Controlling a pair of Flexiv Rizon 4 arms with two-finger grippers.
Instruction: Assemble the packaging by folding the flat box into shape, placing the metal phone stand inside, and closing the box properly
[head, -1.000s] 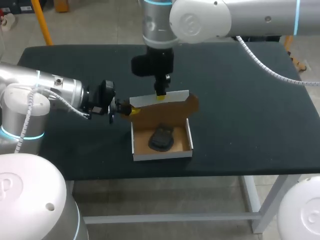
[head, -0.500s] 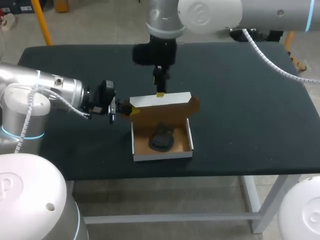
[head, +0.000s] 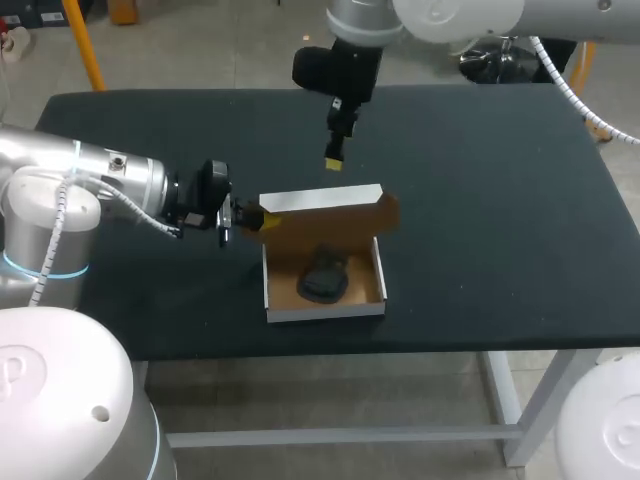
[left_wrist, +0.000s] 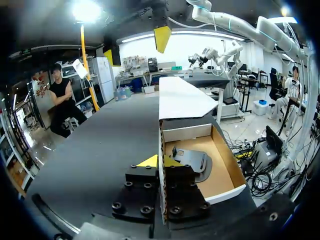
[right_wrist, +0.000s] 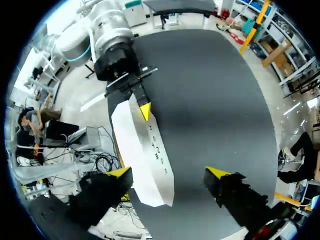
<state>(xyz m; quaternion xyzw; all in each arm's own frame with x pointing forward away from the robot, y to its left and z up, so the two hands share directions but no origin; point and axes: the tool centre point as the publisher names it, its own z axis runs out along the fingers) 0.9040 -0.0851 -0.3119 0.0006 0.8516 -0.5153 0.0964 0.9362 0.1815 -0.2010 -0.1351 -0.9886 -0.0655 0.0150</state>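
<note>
Right gripper had lifted off the white lid toward 12 o'clock, fingers wide apart and empty. Left gripper reached in level, pinching the cardboard box wall at 9 o'clock. Dark curved metal phone stand lay inside.

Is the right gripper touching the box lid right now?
Apart. Head view: the right gripper hangs above the lid, dark table showing between its yellow tip and the lid's edge.
</note>
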